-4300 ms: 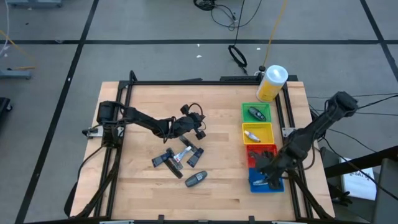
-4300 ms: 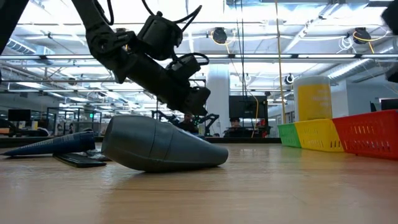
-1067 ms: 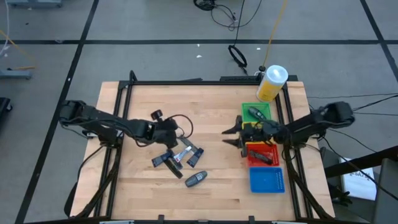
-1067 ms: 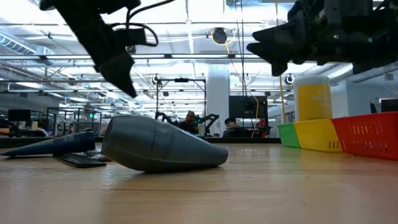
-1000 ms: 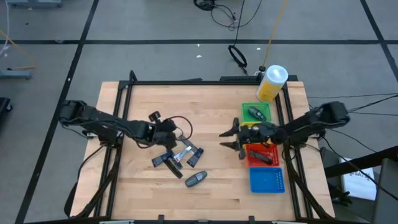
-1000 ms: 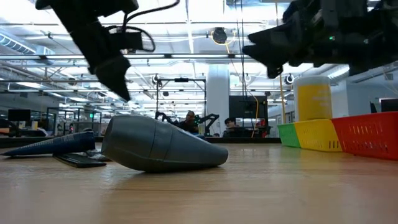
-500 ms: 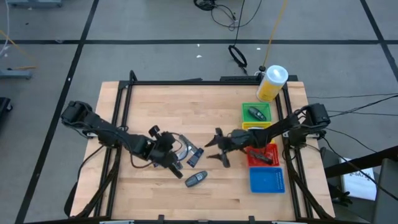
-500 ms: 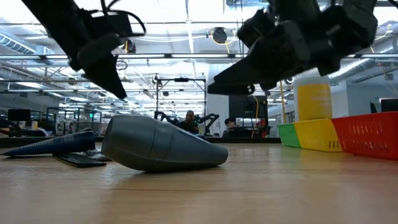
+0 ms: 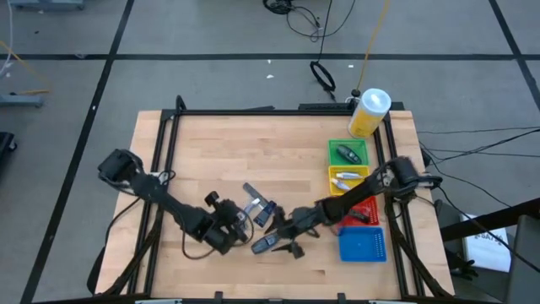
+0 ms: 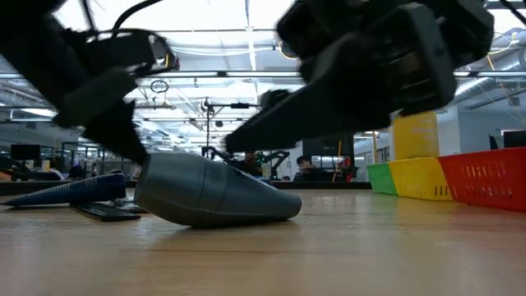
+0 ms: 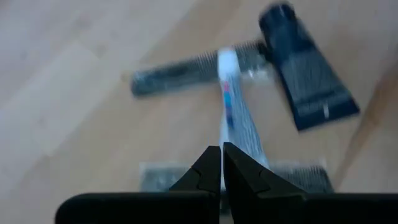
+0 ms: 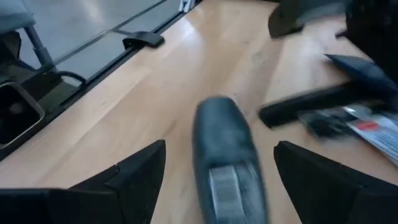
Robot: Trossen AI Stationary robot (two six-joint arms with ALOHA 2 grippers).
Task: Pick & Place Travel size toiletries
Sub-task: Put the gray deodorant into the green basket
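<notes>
A dark grey oblong toiletry [image 9: 264, 244] lies flat on the wooden table near its front edge, large in the low view [image 10: 205, 191]. My right gripper [image 9: 282, 241] comes at it from the table's right, open, one finger on either side of it [image 12: 225, 149] without touching. My left gripper [image 9: 238, 229] is shut just left of it, hovering over a white tube with blue and red marks [image 11: 233, 115] that lies on the table among dark combs [image 11: 186, 73] and a dark piece [image 11: 308, 78]. More toiletries [image 9: 267, 211] lie beside the grippers.
Four trays stand in a row at the right: green [image 9: 361, 145] with a dark piece, yellow [image 9: 366, 173] with two tubes, red [image 9: 368, 211], blue [image 9: 361, 247]. A yellow white-capped bottle [image 9: 369, 112] stands at the far right. A black frame edges the table.
My right gripper has swept from the trays toward the table's left and opened wider about the dark grey toiletry. My left gripper, still shut, has gone toward the near edge and down, over the pile of toiletries. A tube has gone from the blue tray to the yellow one.
</notes>
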